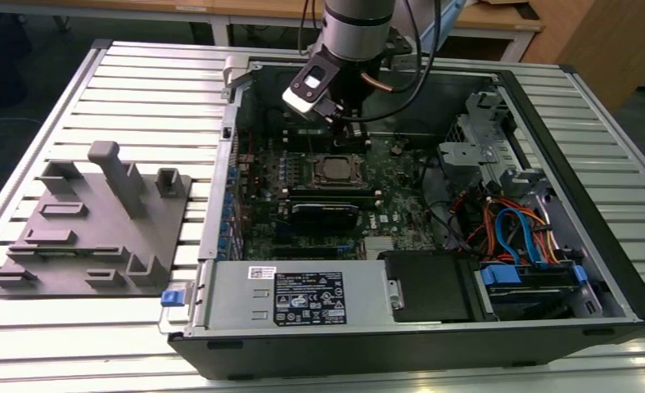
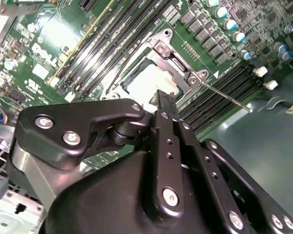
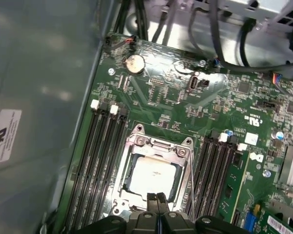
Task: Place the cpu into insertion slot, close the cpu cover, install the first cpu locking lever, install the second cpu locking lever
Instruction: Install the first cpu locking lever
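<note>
Lying in insertion slot (image 3: pixel 136 142): cpu (image 3: pixel 152 174)

Bright, even light from above; the cpu (image 3: pixel 154 173) (image 2: pixel 146 84) glares white in both wrist views, my tool (image 2: pixel 164 97) dark and shadowed in the foreground

Table (image 1: pixel 137 82): slatted metal
Computer case (image 1: pixel 410 348): on table, open, beneath the gripper (image 1: pixel 350 123)
Grey fixture (image 1: pixel 83 246): on table, well aside of gripper

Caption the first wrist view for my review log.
Shut pincer above the edge of the cpu, which sits framed by the cpu cover.
</note>
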Motion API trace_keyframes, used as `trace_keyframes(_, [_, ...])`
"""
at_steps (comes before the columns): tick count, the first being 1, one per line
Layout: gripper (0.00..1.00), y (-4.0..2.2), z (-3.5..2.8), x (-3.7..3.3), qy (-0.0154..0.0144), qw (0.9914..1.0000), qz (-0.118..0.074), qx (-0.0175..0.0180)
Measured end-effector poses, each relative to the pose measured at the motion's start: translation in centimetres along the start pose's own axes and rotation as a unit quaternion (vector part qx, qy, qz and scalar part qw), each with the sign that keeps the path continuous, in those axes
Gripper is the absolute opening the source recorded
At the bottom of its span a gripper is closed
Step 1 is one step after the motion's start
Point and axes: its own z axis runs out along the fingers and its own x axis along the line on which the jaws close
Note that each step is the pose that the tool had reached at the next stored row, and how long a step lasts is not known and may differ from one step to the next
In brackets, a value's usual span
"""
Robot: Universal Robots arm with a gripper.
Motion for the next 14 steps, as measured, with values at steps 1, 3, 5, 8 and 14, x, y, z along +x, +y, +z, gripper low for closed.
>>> trace_keyframes(1, [0.1,0.0,0.0,0.0,0.0,0.99998,-0.007,0.0])
trace_keyframes(3, [0.1,0.0,0.0,0.0,0.0001,0.99981,-0.019,0.0001])
trace_keyframes(5, [0.1,0.0,0.0,0.0,0.0001,0.99944,-0.034,0.0002])
trace_keyframes(8, [0.1,0.0,0.01,0.0,0.0002,0.99823,-0.059,0.0004])
trace_keyframes(14, [0.1,0.0,0.04,0.0,0.0004,0.99354,-0.113,0.0007])
